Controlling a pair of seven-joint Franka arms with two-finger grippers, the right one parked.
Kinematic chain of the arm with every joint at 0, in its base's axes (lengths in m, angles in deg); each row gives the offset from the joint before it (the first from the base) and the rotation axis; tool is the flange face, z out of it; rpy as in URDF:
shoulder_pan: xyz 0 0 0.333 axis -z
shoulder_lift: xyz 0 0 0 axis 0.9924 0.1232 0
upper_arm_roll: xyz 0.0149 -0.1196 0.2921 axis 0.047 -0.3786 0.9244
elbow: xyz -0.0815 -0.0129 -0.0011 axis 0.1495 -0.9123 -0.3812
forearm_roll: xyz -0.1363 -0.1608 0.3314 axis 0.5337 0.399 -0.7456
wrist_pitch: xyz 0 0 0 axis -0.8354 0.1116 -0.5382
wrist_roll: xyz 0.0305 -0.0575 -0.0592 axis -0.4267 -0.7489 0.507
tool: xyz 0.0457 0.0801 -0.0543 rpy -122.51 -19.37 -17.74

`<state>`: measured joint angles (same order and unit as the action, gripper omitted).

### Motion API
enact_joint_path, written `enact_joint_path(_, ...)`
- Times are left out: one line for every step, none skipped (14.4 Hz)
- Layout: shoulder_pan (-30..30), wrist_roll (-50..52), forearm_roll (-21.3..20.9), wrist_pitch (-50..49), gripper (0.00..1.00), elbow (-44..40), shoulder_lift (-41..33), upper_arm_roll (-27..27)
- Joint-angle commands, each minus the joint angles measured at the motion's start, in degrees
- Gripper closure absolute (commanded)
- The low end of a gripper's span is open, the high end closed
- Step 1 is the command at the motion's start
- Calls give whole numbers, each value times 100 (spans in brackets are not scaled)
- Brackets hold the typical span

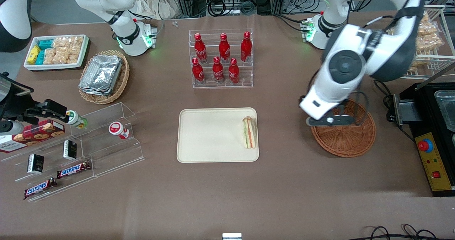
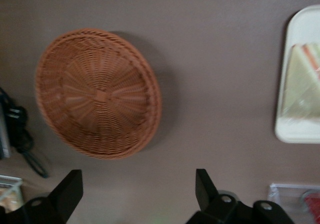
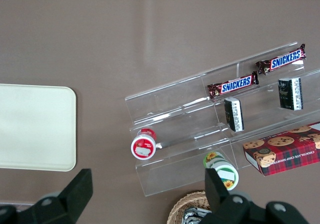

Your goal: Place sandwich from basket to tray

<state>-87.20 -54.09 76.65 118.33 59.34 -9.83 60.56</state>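
The sandwich (image 1: 249, 132) lies on the cream tray (image 1: 213, 135), at the tray's end nearest the basket; the wrist view catches its edge (image 2: 300, 81) on the tray's corner (image 2: 296, 134). The round reddish-brown basket (image 1: 350, 138) (image 2: 97, 93) sits on the table with nothing in it. My gripper (image 1: 328, 120) hangs in the air above the basket's rim, between basket and tray. Its two black fingers (image 2: 206, 186) stand wide apart, and only bare table shows between them, so it is open (image 2: 137, 189) and holds nothing.
A clear rack of red cola bottles (image 1: 221, 58) stands farther from the camera than the tray. A black machine with a red button (image 1: 426, 145) sits at the working arm's end. Clear snack shelves (image 1: 78, 147) and a foil-container basket (image 1: 103, 75) lie toward the parked arm's end.
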Motion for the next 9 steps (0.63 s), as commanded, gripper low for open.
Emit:
enact_joint_path(-669,-1151,130,-284,0,-42,-309,-57)
enact_joint_path(-854,-1520,156,-336,0,-51,-432,-49)
enact_joint_path(-1090,-1785,226,-398,0,-60,-529,-48)
enact_joint_path(-1284,-1857,271,-459,0,-138,-599,-48)
enact_joint_path(-1364,-1858,271,-599,0,-348,-574,-48)
enact_joint_path(-1374,-1797,262,-879,0,-567,-539,-40)
enact_joint_path(-1383,-1779,201,-1090,0,-657,-539,-40)
enact_joint_path(-1426,-1761,209,-1145,0,-666,-539,-14)
enact_joint_path(-1549,-1744,262,-1145,0,-675,-539,4)
